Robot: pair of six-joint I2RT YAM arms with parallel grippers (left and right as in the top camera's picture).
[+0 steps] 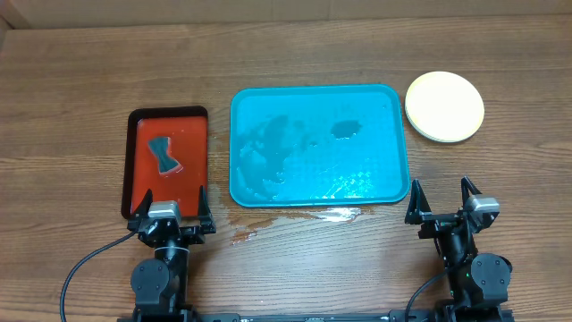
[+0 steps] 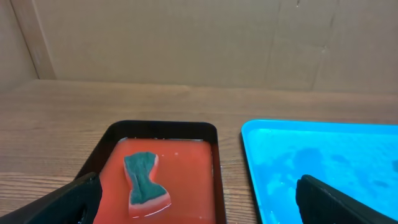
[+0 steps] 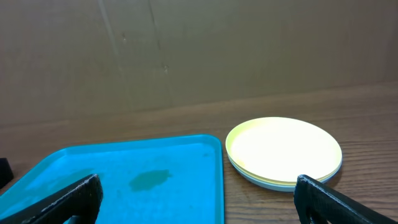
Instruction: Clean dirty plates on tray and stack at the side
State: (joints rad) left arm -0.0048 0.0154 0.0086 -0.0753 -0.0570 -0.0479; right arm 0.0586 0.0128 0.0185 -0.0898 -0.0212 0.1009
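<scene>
The teal-blue tray [image 1: 393, 143] lies mid-table, wet and smeared, with no plates on it; it also shows as the tray [image 2: 323, 155] and the tray [image 3: 124, 180] in the wrist views. The plates [image 1: 444, 105] sit stacked on the wood to its right, pale yellow on top, with a light blue edge at the bottom of the plates [image 3: 283, 152]. My left gripper [image 1: 172, 213] stands open near the front edge, below the red tray. My right gripper [image 1: 442, 204] is open too, in front of the tray's right corner. Neither holds anything.
A narrow red tray with a black rim [image 1: 134, 161] lies left of the teal one, holding a green-topped sponge [image 1: 164, 156], also seen as the sponge [image 2: 145, 180]. A wet patch [image 1: 295, 217] marks the wood before the teal tray. A cardboard wall [image 3: 186, 50] stands behind.
</scene>
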